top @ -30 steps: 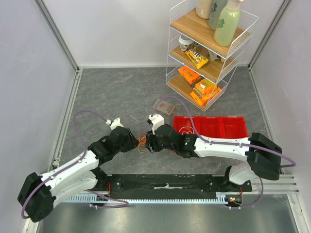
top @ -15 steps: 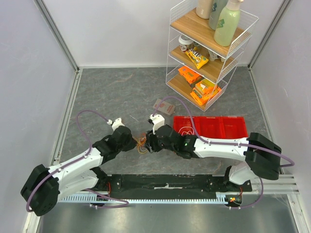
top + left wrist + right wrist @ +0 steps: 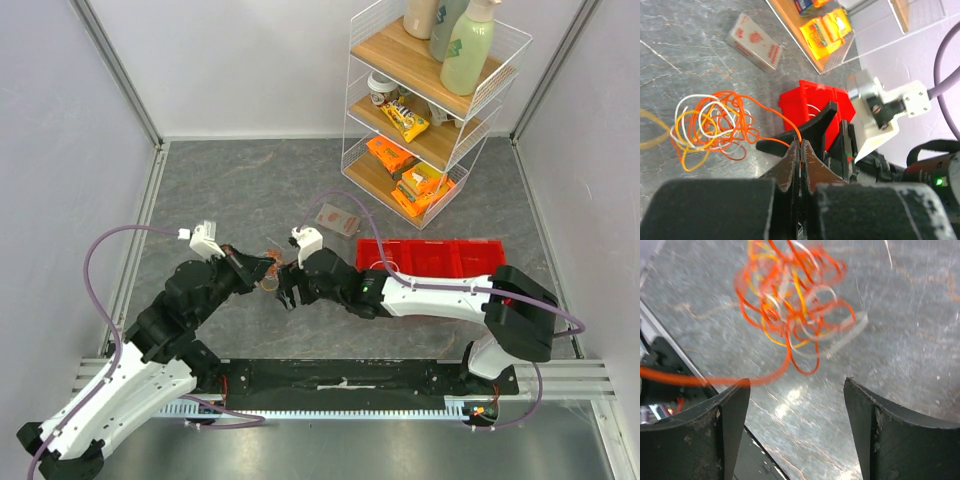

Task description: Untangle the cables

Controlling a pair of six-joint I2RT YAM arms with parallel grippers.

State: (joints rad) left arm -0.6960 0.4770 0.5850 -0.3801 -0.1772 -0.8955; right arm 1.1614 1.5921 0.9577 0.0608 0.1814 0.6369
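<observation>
Two pale walls flank a grey marbled table, with a rack and a red bin on its right side. The right gripper hovers by the cables, jaws wide and holding nothing. The cables hang bunched above the table between the grippers. The left gripper is pinched tight on one orange strand. This looks like the drawing-out of another strand. Next, the right gripper probably needs to pin the bunch.

Left hand pinched closed; right hand spread wide, facing it.
</observation>
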